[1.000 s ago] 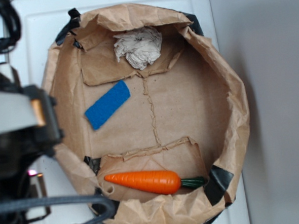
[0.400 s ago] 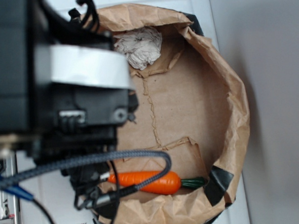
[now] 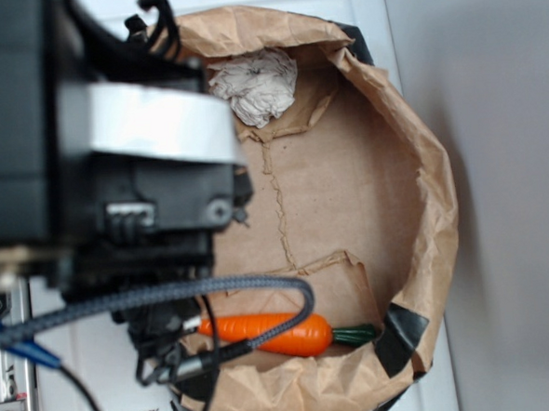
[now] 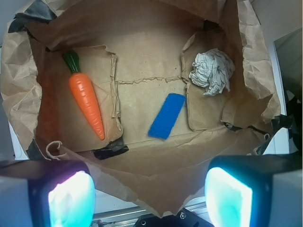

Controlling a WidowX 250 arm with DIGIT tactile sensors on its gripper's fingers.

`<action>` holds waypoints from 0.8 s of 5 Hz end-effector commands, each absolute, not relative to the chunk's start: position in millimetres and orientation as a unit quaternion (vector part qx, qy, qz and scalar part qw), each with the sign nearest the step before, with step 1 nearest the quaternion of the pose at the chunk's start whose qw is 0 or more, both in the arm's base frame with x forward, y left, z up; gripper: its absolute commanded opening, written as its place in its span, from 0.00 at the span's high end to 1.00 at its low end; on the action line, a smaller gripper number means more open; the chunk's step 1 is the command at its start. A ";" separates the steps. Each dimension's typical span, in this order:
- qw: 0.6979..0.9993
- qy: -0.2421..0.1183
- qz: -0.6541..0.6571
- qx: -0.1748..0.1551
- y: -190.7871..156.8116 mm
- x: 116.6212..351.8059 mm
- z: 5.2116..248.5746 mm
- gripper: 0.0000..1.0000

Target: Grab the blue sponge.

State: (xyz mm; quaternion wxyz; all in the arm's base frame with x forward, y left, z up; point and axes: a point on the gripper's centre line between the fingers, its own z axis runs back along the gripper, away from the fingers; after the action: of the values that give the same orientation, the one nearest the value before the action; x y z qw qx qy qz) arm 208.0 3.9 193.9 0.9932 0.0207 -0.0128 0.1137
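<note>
Sponge (image 4: 166,116) lies flat on bag (image 4: 142,42) floor, center of wrist view, carrot (image 4: 86,100) at its 9 o'clock, crumpled paper (image 4: 212,71) at 1 o'clock. Gripper (image 4: 150,197) jaws spread wide, empty, above bag's near rim. Exterior view: a second ago the arm sat off left; now it covers the sponge. Since 0.4 s nearly static. Likely pre-grasp hover; descent not yet begun.

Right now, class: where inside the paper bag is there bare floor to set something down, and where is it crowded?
Free: the floor between the toy carrot and the blue sponge, and the stretch beyond both. Crowded: the corner where the sponge lies close beside the crumpled paper wad. The paper bag walls hem every side.
</note>
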 end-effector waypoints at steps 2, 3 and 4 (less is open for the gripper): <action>0.986 -0.076 0.144 0.023 20.9 250.8 110.8 0.00; 0.983 -0.072 0.165 0.036 28.3 252.2 96.9 0.00; 0.968 -0.048 0.242 0.042 41.5 253.7 86.0 0.00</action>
State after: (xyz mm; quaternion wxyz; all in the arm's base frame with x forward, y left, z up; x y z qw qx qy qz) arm 243.9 34.5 72.6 0.9716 0.0457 -0.0211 0.2312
